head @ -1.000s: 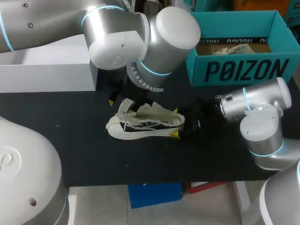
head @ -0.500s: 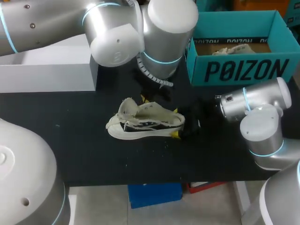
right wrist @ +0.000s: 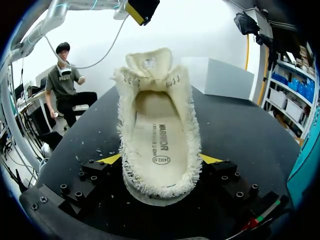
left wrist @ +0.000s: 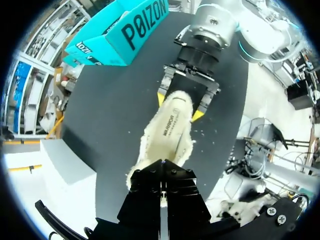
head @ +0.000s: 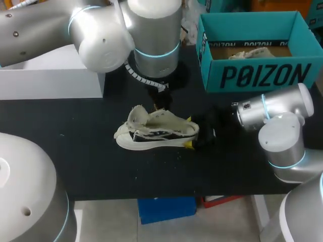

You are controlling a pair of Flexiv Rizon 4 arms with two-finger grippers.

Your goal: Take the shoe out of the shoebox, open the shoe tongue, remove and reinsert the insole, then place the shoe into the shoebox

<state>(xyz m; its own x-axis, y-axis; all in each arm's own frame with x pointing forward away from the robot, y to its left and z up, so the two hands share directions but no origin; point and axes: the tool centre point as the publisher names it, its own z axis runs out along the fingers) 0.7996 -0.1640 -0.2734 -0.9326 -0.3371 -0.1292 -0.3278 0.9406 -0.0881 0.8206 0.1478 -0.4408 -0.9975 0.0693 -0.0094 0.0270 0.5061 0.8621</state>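
A cream, fuzzy-edged shoe [head: 156, 132] lies on its sole on the black table [head: 91, 166], toe to the left. Its tongue [right wrist: 147, 62] stands folded up and the insole [right wrist: 157, 135] lies flat inside. My right gripper [head: 189, 132] is at the heel, one yellow tip pressed against each side of it [right wrist: 160, 160]. My left gripper [head: 157, 105] hangs just above the tongue end, shut with nothing in it [left wrist: 162, 167]. The teal shoebox [head: 252, 75] stands open at the back right with the other cream shoe inside.
A white box [head: 50, 75] stands at the back left of the table. My left arm's big joints hang over the table's back middle. Small crumbs of fluff lie around the shoe.
My left gripper has moved right from around the shoe's tongue and has shut. The shoe and the right arm have not moved.
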